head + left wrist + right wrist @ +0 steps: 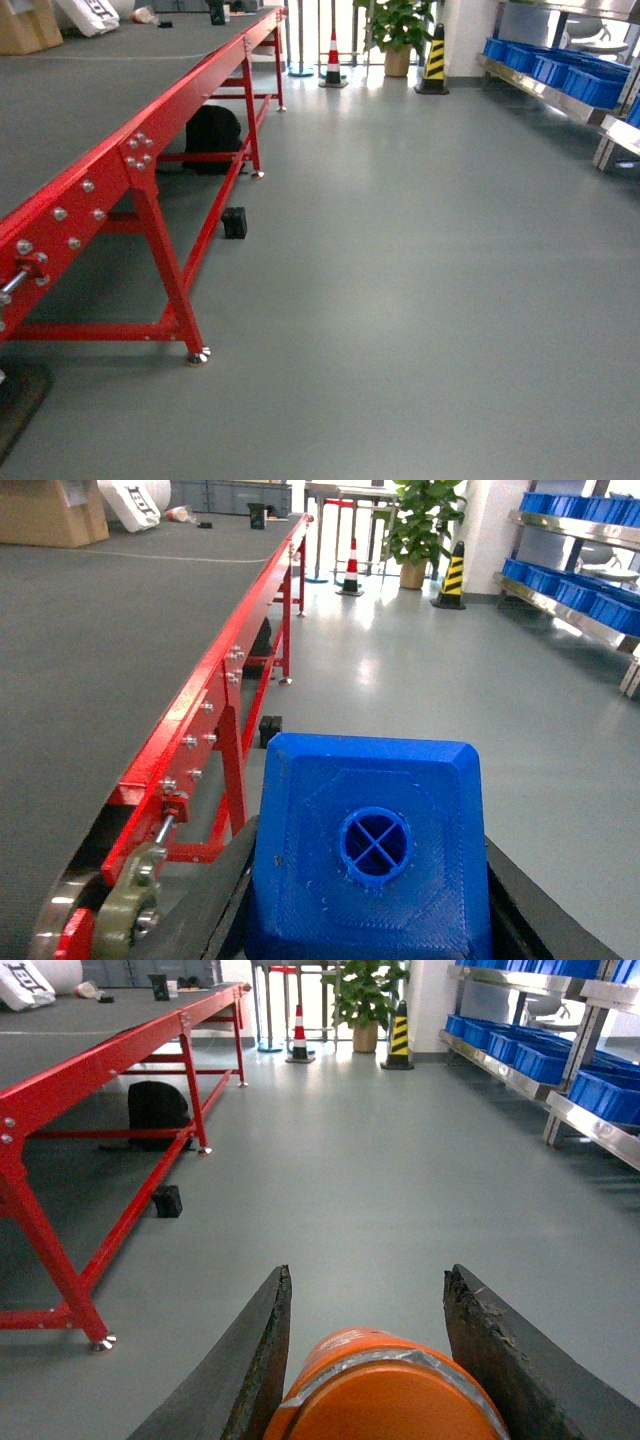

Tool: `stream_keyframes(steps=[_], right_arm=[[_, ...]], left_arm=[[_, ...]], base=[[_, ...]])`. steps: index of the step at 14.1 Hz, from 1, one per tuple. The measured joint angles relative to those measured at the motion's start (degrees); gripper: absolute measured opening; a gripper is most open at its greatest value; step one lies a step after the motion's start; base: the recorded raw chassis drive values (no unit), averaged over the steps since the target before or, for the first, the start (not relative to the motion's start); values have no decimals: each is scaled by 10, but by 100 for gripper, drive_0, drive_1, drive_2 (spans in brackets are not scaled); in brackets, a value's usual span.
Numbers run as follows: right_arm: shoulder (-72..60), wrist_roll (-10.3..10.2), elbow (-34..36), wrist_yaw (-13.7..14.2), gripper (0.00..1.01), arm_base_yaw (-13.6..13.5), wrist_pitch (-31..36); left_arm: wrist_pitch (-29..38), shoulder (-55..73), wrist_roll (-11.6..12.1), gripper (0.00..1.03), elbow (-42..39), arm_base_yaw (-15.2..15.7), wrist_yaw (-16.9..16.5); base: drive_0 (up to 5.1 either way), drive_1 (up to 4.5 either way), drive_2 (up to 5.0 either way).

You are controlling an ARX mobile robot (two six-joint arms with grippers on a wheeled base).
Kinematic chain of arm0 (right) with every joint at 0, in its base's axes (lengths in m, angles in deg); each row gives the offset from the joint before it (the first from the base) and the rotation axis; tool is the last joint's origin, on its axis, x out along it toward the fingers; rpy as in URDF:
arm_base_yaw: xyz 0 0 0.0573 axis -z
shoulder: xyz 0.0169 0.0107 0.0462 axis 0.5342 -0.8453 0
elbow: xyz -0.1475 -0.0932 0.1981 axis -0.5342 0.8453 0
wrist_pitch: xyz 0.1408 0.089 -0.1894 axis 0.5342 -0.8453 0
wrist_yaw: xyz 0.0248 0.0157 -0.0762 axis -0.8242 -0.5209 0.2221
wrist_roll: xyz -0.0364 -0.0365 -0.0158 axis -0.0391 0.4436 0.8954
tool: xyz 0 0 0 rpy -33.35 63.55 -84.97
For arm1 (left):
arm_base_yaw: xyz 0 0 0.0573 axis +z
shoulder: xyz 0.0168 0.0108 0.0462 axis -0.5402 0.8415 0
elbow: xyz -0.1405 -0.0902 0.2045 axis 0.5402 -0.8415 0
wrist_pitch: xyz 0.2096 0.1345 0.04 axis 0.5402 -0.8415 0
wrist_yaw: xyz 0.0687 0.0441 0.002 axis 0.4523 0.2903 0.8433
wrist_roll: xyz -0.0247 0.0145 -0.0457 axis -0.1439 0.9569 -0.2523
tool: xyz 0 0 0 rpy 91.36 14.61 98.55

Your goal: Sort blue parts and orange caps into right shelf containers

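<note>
In the left wrist view a blue part (370,850) fills the lower frame, its round nub facing the camera. My left gripper (370,885) is shut on it, with a dark finger on each side. In the right wrist view an orange cap (385,1390) with a pale rim band sits low between the two dark fingers of my right gripper (368,1290), which is shut on it. The right shelf containers (575,75) are blue bins on the steel shelf (530,90) at the far right, well away from both grippers. Neither gripper shows in the head view.
A long red-framed conveyor (150,150) with a grey belt runs along the left. A black backpack (212,135) and a small black box (234,222) lie under it. At the back stand two traffic cones (333,60) and a potted plant (398,30). Grey floor lies between conveyor and shelf.
</note>
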Motion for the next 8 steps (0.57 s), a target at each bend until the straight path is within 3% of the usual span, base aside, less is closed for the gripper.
stream_keyframes(steps=[8], right_arm=[[0,0,0,0,41,0,-2]], left_arm=[[0,0,0,45,0,0,0]], base=[[488,-109,-350]])
